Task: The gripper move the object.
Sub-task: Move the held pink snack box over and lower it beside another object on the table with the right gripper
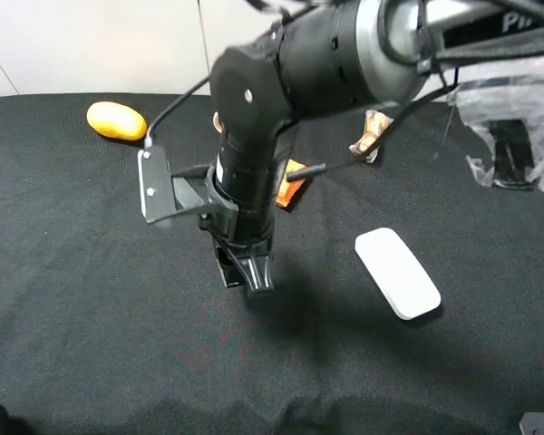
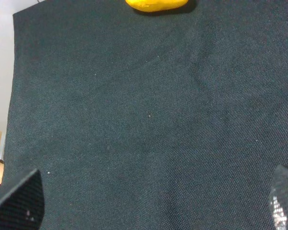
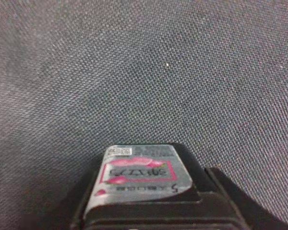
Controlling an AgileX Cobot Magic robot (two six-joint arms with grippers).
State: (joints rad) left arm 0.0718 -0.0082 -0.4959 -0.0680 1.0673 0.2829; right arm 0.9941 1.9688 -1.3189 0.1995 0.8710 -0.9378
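Carton [image 3: 141, 179] clamped, half hidden by end effector [image 1: 251, 276]

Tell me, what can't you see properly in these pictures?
1. Carton: right wrist view, cut off by the picture's edge, print too blurred to read; high view, hidden by the right gripper.
2. Orange packet: high view, mostly behind the arm.
3. Yellow thing: left wrist view, cut off by the edge.
4. Clear bag: high view, contents blurred by wrinkled plastic, cut off by the edge.

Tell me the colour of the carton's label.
Greyish-white with pink graphics, on a black carton; right wrist view shows it best.
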